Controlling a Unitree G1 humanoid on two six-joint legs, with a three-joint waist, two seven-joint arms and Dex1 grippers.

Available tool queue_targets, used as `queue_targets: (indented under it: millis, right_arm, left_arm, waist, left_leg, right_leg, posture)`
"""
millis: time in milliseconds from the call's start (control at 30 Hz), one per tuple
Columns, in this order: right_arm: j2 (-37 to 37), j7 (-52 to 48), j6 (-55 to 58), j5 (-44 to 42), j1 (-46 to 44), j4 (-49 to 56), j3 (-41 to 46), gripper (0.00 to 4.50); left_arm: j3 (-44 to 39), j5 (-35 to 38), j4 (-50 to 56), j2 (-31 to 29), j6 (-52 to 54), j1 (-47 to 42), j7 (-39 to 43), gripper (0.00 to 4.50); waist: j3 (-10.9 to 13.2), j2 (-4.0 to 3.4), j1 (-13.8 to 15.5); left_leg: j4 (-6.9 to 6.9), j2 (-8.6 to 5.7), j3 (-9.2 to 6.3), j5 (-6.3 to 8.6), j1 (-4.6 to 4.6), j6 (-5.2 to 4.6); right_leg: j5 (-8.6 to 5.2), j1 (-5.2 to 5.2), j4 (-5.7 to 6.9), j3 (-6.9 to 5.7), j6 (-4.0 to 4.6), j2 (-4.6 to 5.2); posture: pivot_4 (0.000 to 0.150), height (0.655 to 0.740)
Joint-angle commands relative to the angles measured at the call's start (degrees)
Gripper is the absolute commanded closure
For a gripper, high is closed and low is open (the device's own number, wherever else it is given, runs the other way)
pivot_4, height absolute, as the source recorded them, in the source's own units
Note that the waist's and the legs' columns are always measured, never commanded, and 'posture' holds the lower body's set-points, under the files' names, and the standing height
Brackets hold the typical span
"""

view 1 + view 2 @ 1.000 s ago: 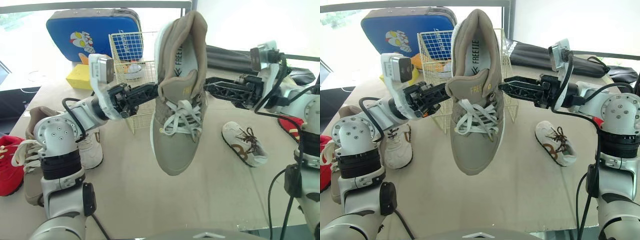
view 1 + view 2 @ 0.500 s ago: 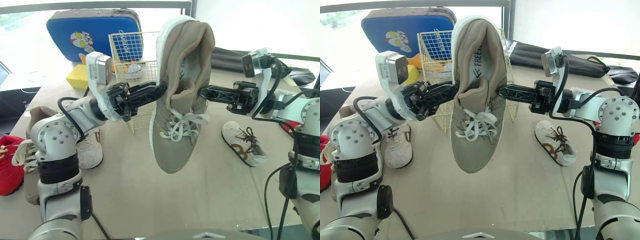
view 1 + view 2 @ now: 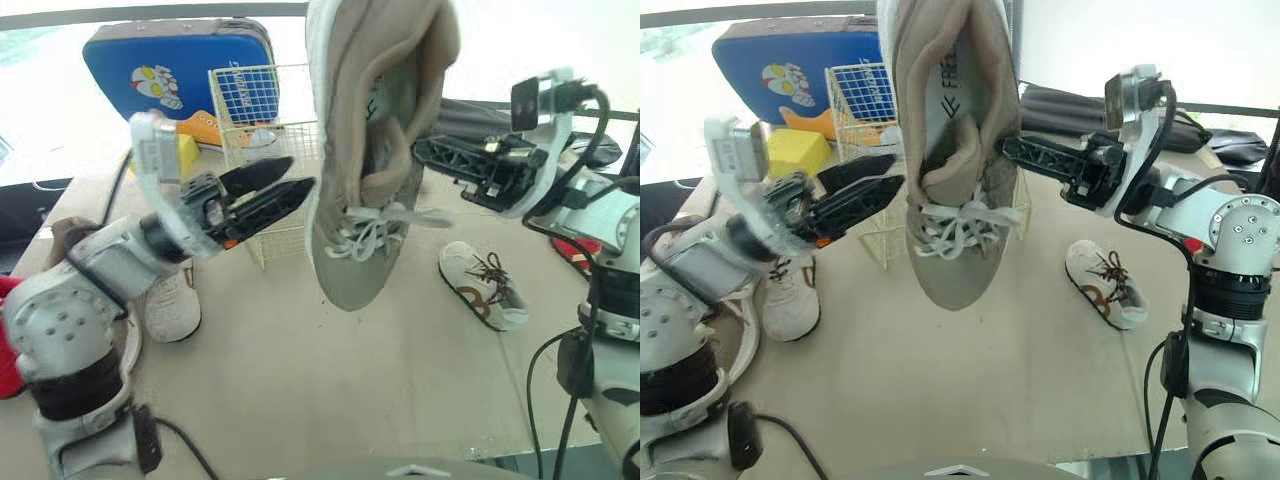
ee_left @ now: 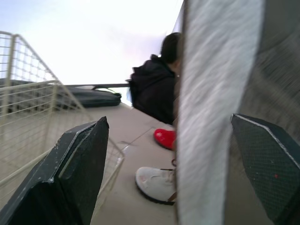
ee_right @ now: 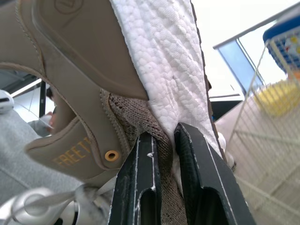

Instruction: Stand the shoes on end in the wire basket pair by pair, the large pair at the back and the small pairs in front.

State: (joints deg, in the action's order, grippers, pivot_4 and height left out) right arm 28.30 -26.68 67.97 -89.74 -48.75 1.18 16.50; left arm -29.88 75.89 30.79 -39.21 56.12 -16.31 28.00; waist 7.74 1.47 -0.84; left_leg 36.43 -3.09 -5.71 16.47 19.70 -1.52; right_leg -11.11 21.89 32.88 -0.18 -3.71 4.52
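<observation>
The large tan shoe hangs in the air above the table, toe down and heel up, w/ its opening toward the head camera. The R hand carries it: fingers pinched narrow on the knit collar wall, next to the white sole. The L hand has its fingers spread wide and holds nothing. In the left wrist view the sole edge shows beyond them w/ a gap only at the left finger.

The wire basket stands on the table behind the L hand and the shoe — contents not clear. A small white shoe w/ brown laces lies on the table below the R arm. Another white shoe lies below the L arm. A blue case stands behind the basket — a yellow block is near it.
</observation>
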Motion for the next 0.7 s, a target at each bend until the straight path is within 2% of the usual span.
queue_targets:
  millis: [33, 133, 333, 467, 533, 700]
  right_arm:
    - [0.21, -3.87, -7.1, 4.16, -6.42, -4.9, 2.49, 4.5]
    - [-1.6, -6.61, -14.24, 12.01, -12.73, -12.44, 1.42, 4.5]
    - [-5.1, -11.77, -29.48, 29.04, -22.45, -26.16, -1.6, 4.5]
    - [-7.27, -18.54, -45.46, 42.0, -28.23, -35.1, -4.86, 4.5]
    - [-8.48, -21.39, -50.06, 44.95, -31.12, -39.72, -4.73, 4.5]
    - [-10.92, -29.52, -61.87, 52.31, -36.72, -51.07, -5.03, 4.5]
  left_arm:
    - [-4.87, 3.29, 6.64, -1.82, -2.36, 6.18, -0.9, 0.01]
    - [-5.68, 2.34, 10.76, -1.25, -4.95, 12.74, -1.05, 0.01]
    - [-4.59, -0.07, 14.87, -1.76, -9.68, 17.61, -1.48, 0.01]
    - [-1.75, -12.81, 17.97, 3.44, -19.69, 20.27, -0.72, 0.01]
    - [-1.62, -12.46, 17.39, 4.41, -20.69, 21.09, -1.1, 0.01]
    - [-1.37, -16.8, 16.22, 5.43, -24.51, 20.74, -4.21, 0.01]
  waist:
    - [-0.02, 0.03, 0.06]
    - [0.0, 0.0, 0.09]
    - [-0.03, 0.03, 0.27]
    - [0.01, -0.04, 0.11]
    - [-0.01, -0.01, 0.04]
    - [0.0, -0.04, -0.04]
  left_leg:
    - [0.0, 0.0, -0.01, 0.0, 0.0, -0.01]
    - [-0.01, 0.02, 0.07, 0.02, -0.02, -0.03]
    - [-0.01, 0.01, 0.1, 0.01, 0.0, 0.02]
    - [-0.12, -0.01, 0.26, 0.0, 0.01, 0.03]
    - [-0.15, -0.03, 0.29, 0.0, 0.02, 0.03]
    - [-0.23, 0.08, 0.3, 0.0, 0.03, 0.04]
  right_leg:
    - [0.0, 0.0, -0.02, -0.01, 0.0, -0.01]
    - [-0.11, 0.0, -0.02, 0.03, 0.2, -0.01]
    - [-0.13, 0.01, -0.02, 0.04, 0.23, -0.02]
    - [-0.12, 0.13, -0.02, 0.17, 0.24, -0.02]
    - [-0.1, 0.16, -0.03, 0.19, 0.21, -0.03]
    - [-0.08, 0.26, -0.02, 0.18, 0.23, -0.07]
  posture:
    - [0.15, 0.74]
    - [0.15, 0.74]
    - [0.15, 0.74]
    - [0.15, 0.74]
    - [0.15, 0.74]
    - [0.15, 0.74]
